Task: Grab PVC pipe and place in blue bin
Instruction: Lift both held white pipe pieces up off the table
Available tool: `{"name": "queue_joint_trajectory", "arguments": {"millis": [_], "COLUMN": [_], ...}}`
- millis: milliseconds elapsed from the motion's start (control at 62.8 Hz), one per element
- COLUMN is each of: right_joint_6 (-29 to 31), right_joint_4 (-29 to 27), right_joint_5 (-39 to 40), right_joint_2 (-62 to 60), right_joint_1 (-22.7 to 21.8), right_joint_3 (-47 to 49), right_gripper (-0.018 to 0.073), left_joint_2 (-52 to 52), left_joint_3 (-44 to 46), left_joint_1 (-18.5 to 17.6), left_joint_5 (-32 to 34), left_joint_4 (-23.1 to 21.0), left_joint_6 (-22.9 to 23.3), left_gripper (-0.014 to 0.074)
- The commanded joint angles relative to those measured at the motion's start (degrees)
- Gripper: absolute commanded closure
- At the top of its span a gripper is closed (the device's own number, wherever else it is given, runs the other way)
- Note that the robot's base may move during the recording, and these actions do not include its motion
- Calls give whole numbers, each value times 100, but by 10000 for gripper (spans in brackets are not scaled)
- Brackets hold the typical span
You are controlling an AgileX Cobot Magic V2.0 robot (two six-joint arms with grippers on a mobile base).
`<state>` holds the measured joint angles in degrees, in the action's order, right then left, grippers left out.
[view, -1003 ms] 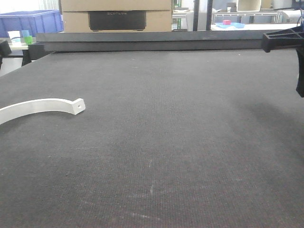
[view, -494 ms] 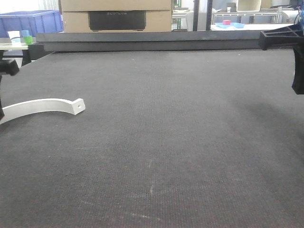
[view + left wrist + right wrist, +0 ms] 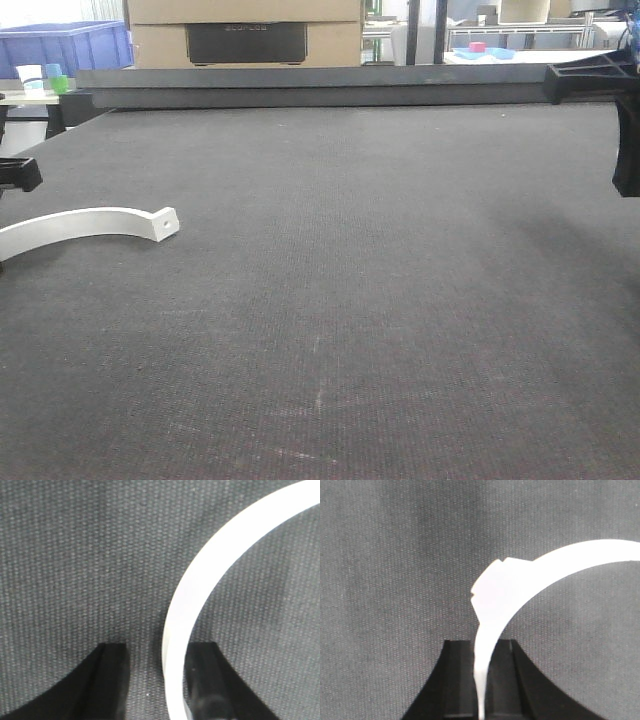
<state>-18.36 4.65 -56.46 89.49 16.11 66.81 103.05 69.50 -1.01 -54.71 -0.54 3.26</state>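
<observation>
On the right wrist camera I see the right gripper [image 3: 481, 646] pinched narrow on the PVC pipe [image 3: 495, 587], whose squared tab stands just above the fingers. My left gripper [image 3: 157, 652] stands wide, straddling the long white arc strip [image 3: 199, 580], which lies close to one finger on the dark mat [image 3: 350, 300]. Far beyond the table's left corner sits the blue bin [image 3: 65, 45].

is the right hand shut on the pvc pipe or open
Shut on it: the PVC pipe sits pinched between both fingers of the right hand.
</observation>
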Motion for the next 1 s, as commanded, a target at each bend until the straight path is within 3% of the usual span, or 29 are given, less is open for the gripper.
{"name": "queue_joint_trajectory", "arguments": {"millis": [0,191,526,844,987], "right_joint_6": [49,49,49,49,49], "right_joint_4": [102,102,102,171,182], "right_joint_5": [112,180,201,624,961], "right_joint_2": [-59,-59,-59,-742,-1174], "right_joint_1": [1,1,1,1,1], "right_joint_3": [5,5,5,5,5], "right_gripper": [727,727,727,727,727], "left_joint_2": [-4,-4,-119,-1225,-1774], "left_joint_3": [-1,-1,-1,-1,-1], "left_joint_1": [25,25,25,25,25], "left_joint_5": [8,-2,-224,-229,138], "left_joint_4": [-26,-26,-49,-62,-62], "left_joint_6": [38,38,38,12,-200], "left_gripper": [453,708,707,707,707]}}
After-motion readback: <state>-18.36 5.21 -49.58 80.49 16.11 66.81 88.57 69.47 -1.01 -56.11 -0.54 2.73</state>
